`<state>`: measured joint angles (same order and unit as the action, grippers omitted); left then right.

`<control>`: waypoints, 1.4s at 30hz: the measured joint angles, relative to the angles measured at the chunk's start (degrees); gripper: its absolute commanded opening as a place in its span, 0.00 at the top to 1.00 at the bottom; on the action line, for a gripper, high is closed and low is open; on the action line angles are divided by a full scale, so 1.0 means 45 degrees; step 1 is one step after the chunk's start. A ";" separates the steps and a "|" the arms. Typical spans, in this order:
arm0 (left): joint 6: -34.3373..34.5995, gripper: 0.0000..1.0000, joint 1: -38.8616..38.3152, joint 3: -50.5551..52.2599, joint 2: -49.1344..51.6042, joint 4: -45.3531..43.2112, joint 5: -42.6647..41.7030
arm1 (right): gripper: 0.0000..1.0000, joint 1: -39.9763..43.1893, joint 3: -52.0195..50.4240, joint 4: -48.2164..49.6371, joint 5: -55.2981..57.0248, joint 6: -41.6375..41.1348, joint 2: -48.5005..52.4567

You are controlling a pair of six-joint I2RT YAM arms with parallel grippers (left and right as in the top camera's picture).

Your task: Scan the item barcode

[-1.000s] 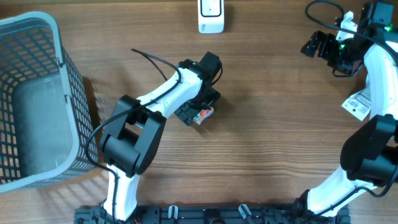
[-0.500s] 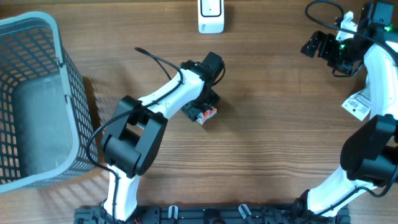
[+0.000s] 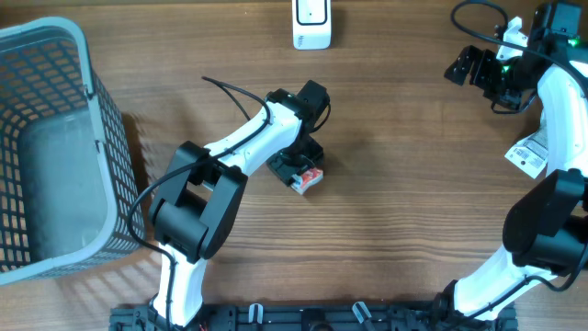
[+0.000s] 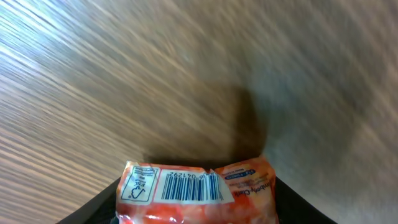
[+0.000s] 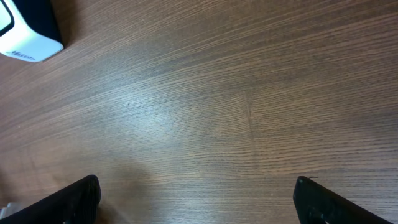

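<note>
Wood-grain tabletop (image 3: 395, 211) all over the overhead cam. The orange-red snack packet (image 3: 310, 178) lies around the middle, right at the tip of my left arm (image 3: 253, 136). The white scanner (image 3: 310, 23) is well apart from it at the far edge, and there's a grey mesh basket (image 3: 55, 138) off to my left.

My guess is the step in hand is getting a proper hold on the packet. To do that well I'd squeeze it square on its sides and keep the fingers off the stripes. It looks soft, so I'd go gently enough that the wrapper doesn't crinkle across the code. After that it needs turning so the code faces the scanner.

Left wrist cam: the packet (image 4: 199, 198) sits low in frame, right between my left jaws, with a dark finger at each side. The barcode (image 4: 189, 186) faces the lens and there's a shadow on the blurry wood just beyond. Both fingers seem to meet its sides, but honestly I can't tell if that's a real pinch or just contact.

Right wrist cam: my right jaws are spread wide over bare wood, holding nothing. A corner of the scanner (image 5: 25, 31) peeks in top left, and the packet isn't in sight there.
</note>
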<state>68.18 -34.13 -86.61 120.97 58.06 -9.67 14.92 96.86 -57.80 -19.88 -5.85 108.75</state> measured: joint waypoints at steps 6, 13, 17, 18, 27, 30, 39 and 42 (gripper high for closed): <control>-0.0991 0.54 0.0330 0.0000 0.0000 -0.0073 -0.2948 | 0.00 0.0000 0.0000 0.0005 0.0000 0.0000 0.0000; -0.2123 0.55 0.1705 0.0005 0.0000 -0.0253 -0.7781 | 0.00 0.0000 0.0000 0.0005 0.0000 0.0005 0.0000; -0.2361 0.57 0.2385 0.0024 0.0000 -0.0787 -1.0851 | 0.00 0.0000 0.0000 0.0010 0.0000 0.0005 0.0000; -0.2385 0.57 0.2540 0.0024 0.0000 -0.1098 -1.1735 | 0.00 0.0000 0.0000 0.0010 0.0000 0.0000 0.0000; -0.1715 0.96 0.3181 0.0049 0.0005 -0.2307 -1.6747 | 0.00 0.0000 -0.0024 0.0015 0.0000 0.0000 0.0000; -0.1593 0.87 0.3400 0.0049 0.0005 -0.2297 -1.7150 | 0.00 0.0000 -0.0024 0.0024 0.0000 0.0005 0.0000; -0.1423 0.78 0.4017 0.0073 0.0005 -0.3429 -1.7524 | 0.00 0.0000 -0.0029 0.0112 0.0000 0.0000 0.0000; -0.1569 0.50 0.4031 0.0121 0.0019 -0.5595 -1.7529 | 0.00 0.0000 -0.0034 0.0112 0.0000 -0.0005 0.0000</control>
<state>61.12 -15.99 -86.06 121.05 32.88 -88.55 14.92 96.71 -57.30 -19.88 -5.87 108.75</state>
